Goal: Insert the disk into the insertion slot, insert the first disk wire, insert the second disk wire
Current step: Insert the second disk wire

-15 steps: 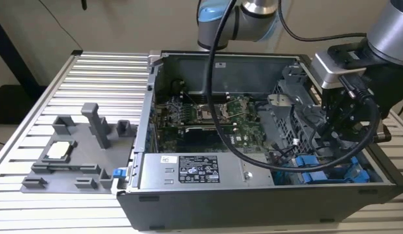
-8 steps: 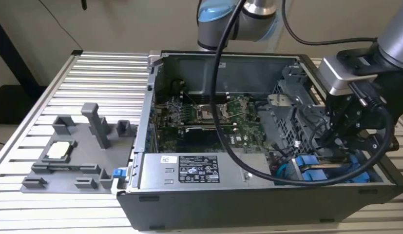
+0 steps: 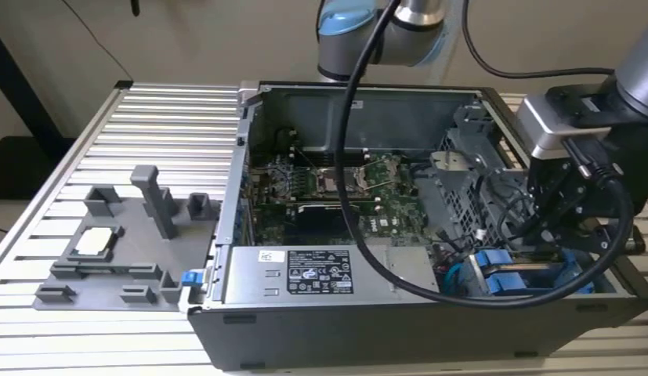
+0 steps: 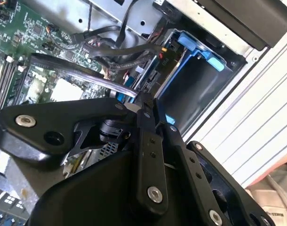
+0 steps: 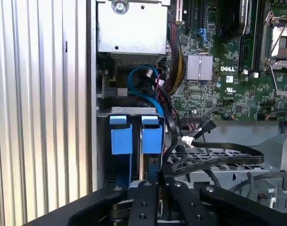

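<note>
Inside slot (image 5: 134, 141): blue-framed disk (image 5: 152, 139)

Black gripper (image 5: 150, 197) above blue-tabbed insertion slot (image 5: 134, 136), green motherboard (image 5: 228, 84), loose black cables (image 5: 219, 148)

1. Arm (image 3: 381, 31): silver-grey tubular joints with light-blue end caps.
2. Cable (image 3: 355, 196): thick, black, routed along the arm.
3. Gripper (image 4: 148, 101): black linkage bars fastened with silver screws, visible in both wrist views.
</note>
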You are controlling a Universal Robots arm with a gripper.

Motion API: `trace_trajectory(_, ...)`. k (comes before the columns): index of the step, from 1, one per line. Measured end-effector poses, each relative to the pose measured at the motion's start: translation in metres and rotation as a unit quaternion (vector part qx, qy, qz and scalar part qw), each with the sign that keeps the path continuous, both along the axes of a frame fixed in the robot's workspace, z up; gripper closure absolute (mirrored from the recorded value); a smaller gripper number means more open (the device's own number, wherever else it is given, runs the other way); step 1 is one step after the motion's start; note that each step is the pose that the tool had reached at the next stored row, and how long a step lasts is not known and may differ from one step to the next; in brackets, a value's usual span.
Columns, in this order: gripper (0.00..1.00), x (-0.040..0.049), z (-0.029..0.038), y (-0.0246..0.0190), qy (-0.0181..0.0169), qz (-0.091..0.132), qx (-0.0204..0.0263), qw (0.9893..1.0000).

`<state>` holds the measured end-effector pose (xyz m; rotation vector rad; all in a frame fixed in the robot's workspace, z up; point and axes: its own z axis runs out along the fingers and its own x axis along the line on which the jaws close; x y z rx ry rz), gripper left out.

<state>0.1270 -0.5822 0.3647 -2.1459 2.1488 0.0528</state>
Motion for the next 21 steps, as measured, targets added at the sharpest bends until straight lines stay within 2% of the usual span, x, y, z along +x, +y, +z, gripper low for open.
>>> trace_trajectory(1,0.84,0.0006,-0.0002,-0.0001,0.0011,-0.001,0.0001,1.0000)
trace_trajectory(2,0.84,0.0028,-0.0003,-0.0002,0.0054,-0.001,0.0001,1.0000)
trace_trajectory(5,0.84,0.0119,-0.0005,-0.0001,0.0230,-0.001,-0.0001,0.9997)
trace_trajectory(6,0.84,0.0146,-0.0006,-0.0001,0.0273,-0.001,0.0000,0.9996)
trace_trajectory(8,0.84,0.0182,-0.0012,0.0000,0.0334,-0.001,0.0000,0.9994)
trace_trajectory(10,0.84,0.0200,-0.0030,0.0000,0.0360,-0.002,0.0003,0.9994)
trace_trajectory(15,0.84,0.0202,-0.0084,-0.0001,0.0371,-0.017,0.0008,0.9992)
trace_trajectory(16,0.84,0.0210,-0.0090,-0.0001,0.0387,-0.018,0.0008,0.9991)
trace_trajectory(19,0.84,0.0248,-0.0101,-0.0002,0.0493,-0.018,0.0006,0.9986)
trace_trajectory(21,0.84,0.0277,-0.0115,-0.0001,0.0534,-0.018,0.0007,0.9984)
